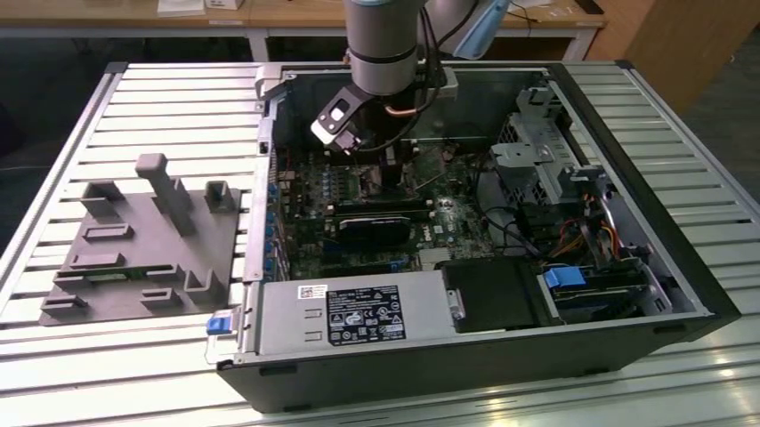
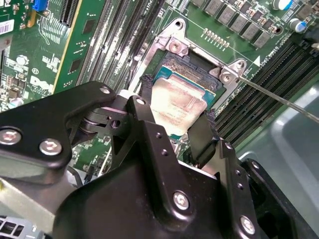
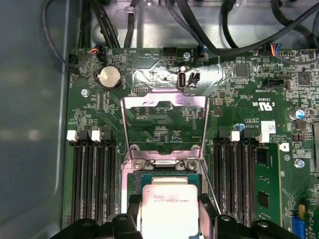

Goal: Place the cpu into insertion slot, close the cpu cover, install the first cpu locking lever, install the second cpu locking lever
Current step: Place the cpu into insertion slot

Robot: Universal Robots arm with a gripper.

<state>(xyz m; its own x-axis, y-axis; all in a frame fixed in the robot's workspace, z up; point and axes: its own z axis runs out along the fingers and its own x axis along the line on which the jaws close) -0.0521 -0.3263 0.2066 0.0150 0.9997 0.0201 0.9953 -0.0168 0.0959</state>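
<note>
Exterior view: one arm [image 1: 383, 53] reaches down into one open computer case [image 1: 475, 365]. One grey fixture tray [image 1: 142, 240] sits on the exterior view's left.

Second wrist view: the gripper [image 2: 178, 101] has its fingers [image 2: 144, 92] closed narrow on the cpu [image 2: 172, 113], pinching two opposite edges. The chip is over the insertion slot [image 2: 192, 64]; contact can't be told. One thin lever rod [image 2: 279, 98] sticks out beside the slot.

First wrist view: one cpu [image 3: 167, 206], one slot [image 3: 164, 178], one cpu cover [image 3: 164, 99] swung open, clear of the slot. Two memory slot banks [image 3: 92, 179], one either side.

Judgement: keep the chip level and square to the frame, lower straight, no sliding on the contacts.
</note>
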